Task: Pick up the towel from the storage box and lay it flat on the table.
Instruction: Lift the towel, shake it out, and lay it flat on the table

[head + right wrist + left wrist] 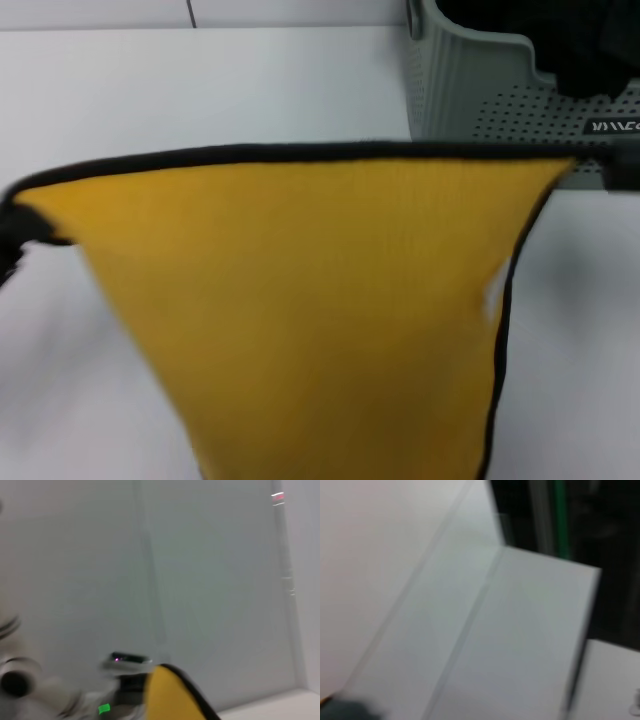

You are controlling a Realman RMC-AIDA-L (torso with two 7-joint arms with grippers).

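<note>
Item 1, left claw [10, 245]: I can log only a matte black stub at the left edge of the head view.
Item 2, right claw [622, 165]: a black block at the right edge, with a blurred outline.
Item 3, arm section [30, 685], right wrist view: pale grey-white rounded housings, one dark round socket [14, 682], a small green light [104, 709], and a dark module [127, 660] with a magenta glint on top.

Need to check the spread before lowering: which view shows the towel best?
The head view: the towel hangs stretched wide by its top corners, in front of the storage box. The right wrist view catches only one yellow corner; the left wrist view shows almost none of it.
</note>
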